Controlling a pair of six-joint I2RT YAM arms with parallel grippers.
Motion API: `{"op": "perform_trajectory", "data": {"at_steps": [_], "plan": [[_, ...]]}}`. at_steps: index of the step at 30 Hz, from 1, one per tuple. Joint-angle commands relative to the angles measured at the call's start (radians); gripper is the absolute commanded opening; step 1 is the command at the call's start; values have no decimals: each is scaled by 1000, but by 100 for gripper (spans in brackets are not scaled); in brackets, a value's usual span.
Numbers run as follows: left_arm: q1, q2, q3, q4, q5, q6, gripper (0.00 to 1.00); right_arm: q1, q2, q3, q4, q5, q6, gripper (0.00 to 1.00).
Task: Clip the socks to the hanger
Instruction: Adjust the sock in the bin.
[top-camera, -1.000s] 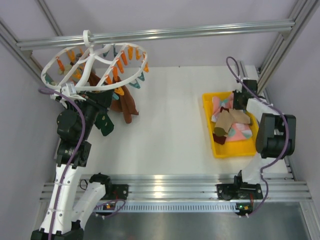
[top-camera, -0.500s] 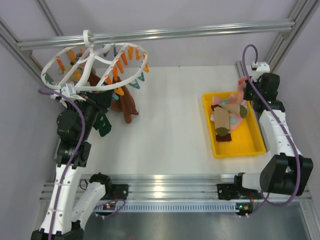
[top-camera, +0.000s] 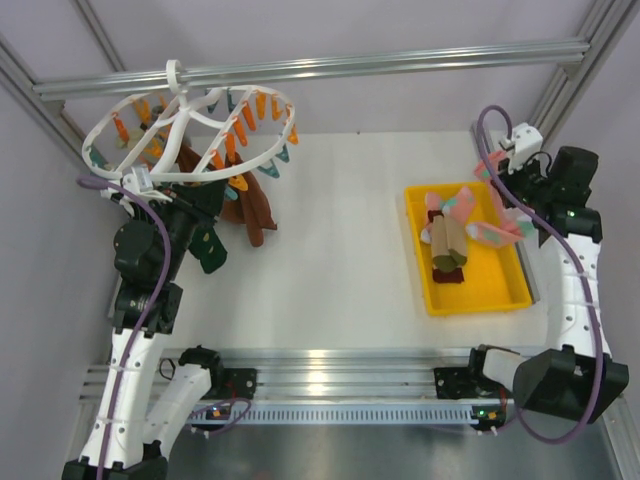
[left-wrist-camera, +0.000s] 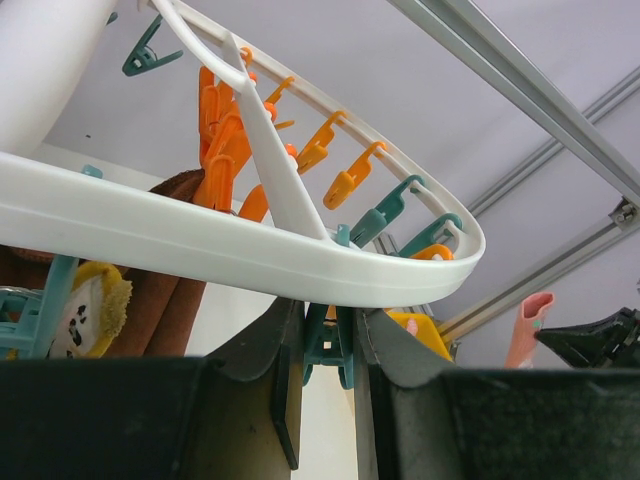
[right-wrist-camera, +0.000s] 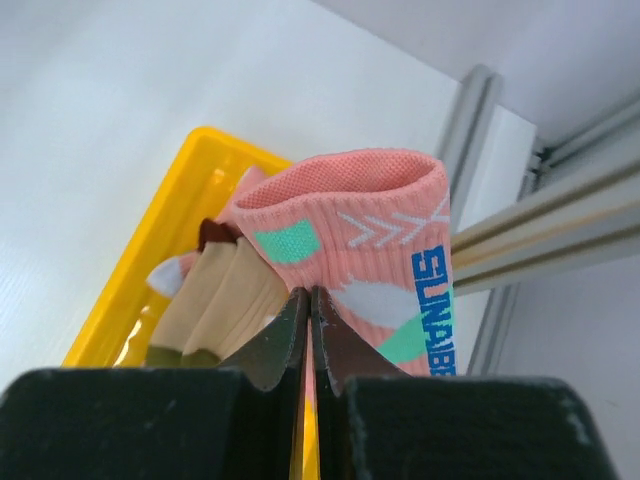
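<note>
The white ring hanger (top-camera: 190, 135) hangs by its hook from the rail at the back left, orange and teal clips dangling around its rim (left-wrist-camera: 250, 250). Maroon-brown socks (top-camera: 250, 210) hang from it. My left gripper (top-camera: 208, 242) sits just under the rim, its jaws pinched on a teal clip (left-wrist-camera: 330, 345). My right gripper (right-wrist-camera: 308, 300) is shut on the cuff of a pink sock (right-wrist-camera: 370, 250) with mint patches, held up above the tray's far right side (top-camera: 497, 230). Beige socks (top-camera: 445, 235) and a maroon one (top-camera: 450, 275) lie in the tray.
The yellow tray (top-camera: 500, 290) sits at the right of the white table. An aluminium rail (top-camera: 400, 62) runs across the back, and frame posts (right-wrist-camera: 480, 200) stand close beside my right gripper. Grey walls close both sides.
My right arm has risen from the tray with the pink sock and swung back and to the right. The left arm and the hanger have not moved.
</note>
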Motion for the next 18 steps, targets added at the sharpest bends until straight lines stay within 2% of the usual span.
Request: {"op": "perform_trajectory", "data": {"at_steps": [1, 9, 17, 18], "plan": [[12, 7, -17, 40, -56, -21, 0, 48, 37, 4, -149, -155, -158, 0], [10, 7, -9, 32, -56, -15, 0, 210, 140, -206, -124, -101, -247, 0], [12, 12, -9, 29, -55, -15, 0, 267, 276, -235, -98, -86, -314, 0], [12, 13, -9, 29, -53, -15, 0, 269, 293, -228, -95, -78, -319, 4]]}}
